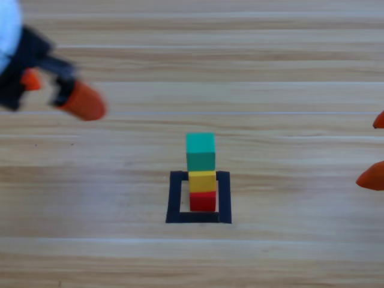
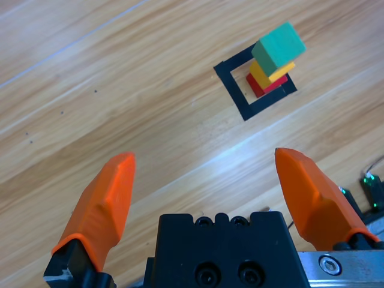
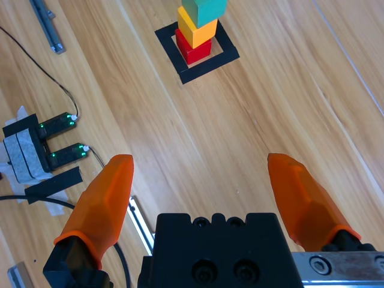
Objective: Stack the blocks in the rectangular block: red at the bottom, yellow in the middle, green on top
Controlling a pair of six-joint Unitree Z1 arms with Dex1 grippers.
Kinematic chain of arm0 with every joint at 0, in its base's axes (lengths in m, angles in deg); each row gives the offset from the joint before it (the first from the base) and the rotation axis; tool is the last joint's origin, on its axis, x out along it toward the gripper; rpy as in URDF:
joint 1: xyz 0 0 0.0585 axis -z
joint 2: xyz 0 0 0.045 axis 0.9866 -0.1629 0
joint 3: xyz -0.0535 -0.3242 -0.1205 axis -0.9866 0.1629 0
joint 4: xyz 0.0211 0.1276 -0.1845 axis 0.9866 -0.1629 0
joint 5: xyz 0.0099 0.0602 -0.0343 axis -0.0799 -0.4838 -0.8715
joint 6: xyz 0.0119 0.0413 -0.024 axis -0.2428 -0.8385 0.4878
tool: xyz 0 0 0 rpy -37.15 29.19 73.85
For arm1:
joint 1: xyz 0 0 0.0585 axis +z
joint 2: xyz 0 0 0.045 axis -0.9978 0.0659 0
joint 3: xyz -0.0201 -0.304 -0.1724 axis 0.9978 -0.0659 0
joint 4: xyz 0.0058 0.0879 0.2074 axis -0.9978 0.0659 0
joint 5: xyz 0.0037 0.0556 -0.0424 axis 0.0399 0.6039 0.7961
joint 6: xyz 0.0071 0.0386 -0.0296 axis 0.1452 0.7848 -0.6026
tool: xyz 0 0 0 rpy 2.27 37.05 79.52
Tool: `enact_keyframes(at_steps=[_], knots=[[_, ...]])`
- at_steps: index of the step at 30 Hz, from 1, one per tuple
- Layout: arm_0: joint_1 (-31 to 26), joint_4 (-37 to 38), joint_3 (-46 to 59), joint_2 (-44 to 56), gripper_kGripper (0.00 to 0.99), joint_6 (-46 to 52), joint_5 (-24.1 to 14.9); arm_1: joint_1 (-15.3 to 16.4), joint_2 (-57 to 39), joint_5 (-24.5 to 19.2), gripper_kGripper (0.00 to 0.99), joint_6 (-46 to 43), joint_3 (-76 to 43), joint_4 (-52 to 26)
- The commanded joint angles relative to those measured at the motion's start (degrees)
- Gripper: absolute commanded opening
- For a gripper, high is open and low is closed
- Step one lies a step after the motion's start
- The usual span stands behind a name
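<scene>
Right hand (image 1: 373,150) mostly beyond the high view's edge; green cube (image 3: 204,9) top-cropped.

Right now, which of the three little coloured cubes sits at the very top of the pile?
The small teal-green cube. It rests on the small yellow cube, which sits on the small red cube.

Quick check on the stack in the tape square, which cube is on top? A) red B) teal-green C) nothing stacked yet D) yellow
B: the green cube sits on top of the yellow cube, which rests on the red cube inside the black tape square; both tools are open and clear of the stack, the left tool at upper left, the right tool at the right edge.
</scene>
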Motion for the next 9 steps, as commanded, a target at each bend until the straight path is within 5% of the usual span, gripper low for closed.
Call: enact_keyframes(at_steps=[1,9], knots=[[1.1,1.6,3.3,5.7,0.990,-2.1,0.5,-1.6,3.4,1.1,0.982,-0.5,-1.1,-0.1],[1.1,2.9,7.0,7.3,0.990,-1.9,0.5,-1.6,3.7,1.1,0.982,-0.5,-1.0,-0.1]])
